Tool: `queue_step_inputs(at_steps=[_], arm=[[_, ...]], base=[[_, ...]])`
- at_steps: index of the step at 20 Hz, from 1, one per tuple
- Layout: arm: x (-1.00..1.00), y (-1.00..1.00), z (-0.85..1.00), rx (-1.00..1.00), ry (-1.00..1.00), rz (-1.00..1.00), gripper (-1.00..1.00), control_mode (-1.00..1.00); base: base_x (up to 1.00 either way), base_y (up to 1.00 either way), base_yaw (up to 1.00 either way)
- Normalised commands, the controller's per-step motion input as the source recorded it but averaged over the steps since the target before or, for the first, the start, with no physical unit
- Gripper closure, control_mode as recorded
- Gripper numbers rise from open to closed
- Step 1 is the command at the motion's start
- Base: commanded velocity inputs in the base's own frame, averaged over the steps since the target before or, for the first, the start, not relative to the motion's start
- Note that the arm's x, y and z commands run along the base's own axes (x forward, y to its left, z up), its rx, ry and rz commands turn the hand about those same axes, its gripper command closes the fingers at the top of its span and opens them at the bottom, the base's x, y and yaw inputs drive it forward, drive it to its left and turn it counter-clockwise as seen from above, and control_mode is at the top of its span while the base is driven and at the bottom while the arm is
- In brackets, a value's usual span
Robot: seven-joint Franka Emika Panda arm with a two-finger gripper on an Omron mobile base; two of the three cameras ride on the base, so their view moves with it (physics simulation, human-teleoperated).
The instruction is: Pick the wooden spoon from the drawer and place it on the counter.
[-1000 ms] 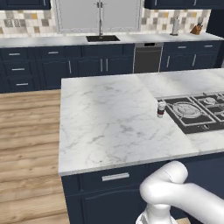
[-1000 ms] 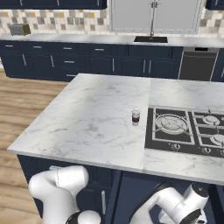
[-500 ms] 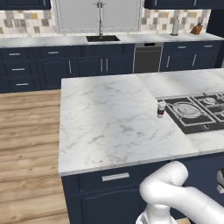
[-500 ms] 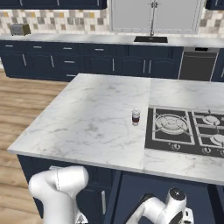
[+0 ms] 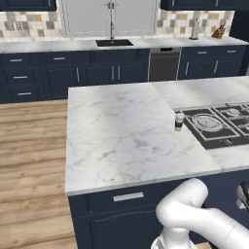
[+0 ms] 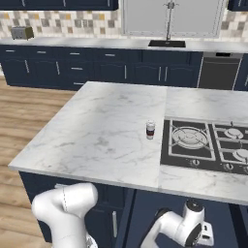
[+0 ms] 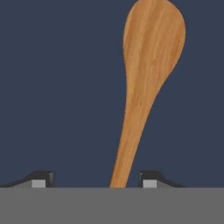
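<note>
Wooden spoon lies flat on the dark navy drawer floor directly below the gripper, bowl pointing away from the hand and handle running back between the two finger tips. The fingers stand spread, one on each side of the handle end, neither touching it; nothing is held. The arm is folded low in front of the counter, below its marble edge, with the hand over the open drawer near the cooktop side. Judged step: approach for the pick, grasp not yet made. The next move calls for lowering onto the handle, pressing the fingers together across it, lifting clear of the drawer, then carrying it up to bare marble beside the small cup
</note>
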Motion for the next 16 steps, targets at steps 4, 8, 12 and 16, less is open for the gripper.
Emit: queue_step_inputs(at_steps=[4, 8, 12, 16], arm=[[-0.63, 0.0, -0.65, 0.07, -0.03, 0.0, 1.0, -1.0], [-0.29, 0.0, -0.03, 0.16, -0.02, -0.01, 1.0, -1.0], [-0.06, -0.04, 0.31, 0.29, 0.0, -0.14, 1.0, -1.0], [-0.08, -0.47, 1.0, 0.41, 0.0, -0.17, 1.0, -1.0]], base=[[0.0, 0.0, 0.0], [0.0, 0.0, 0.0], [0.0, 0.0, 0.0], [0.0, 0.0, 0.0]])
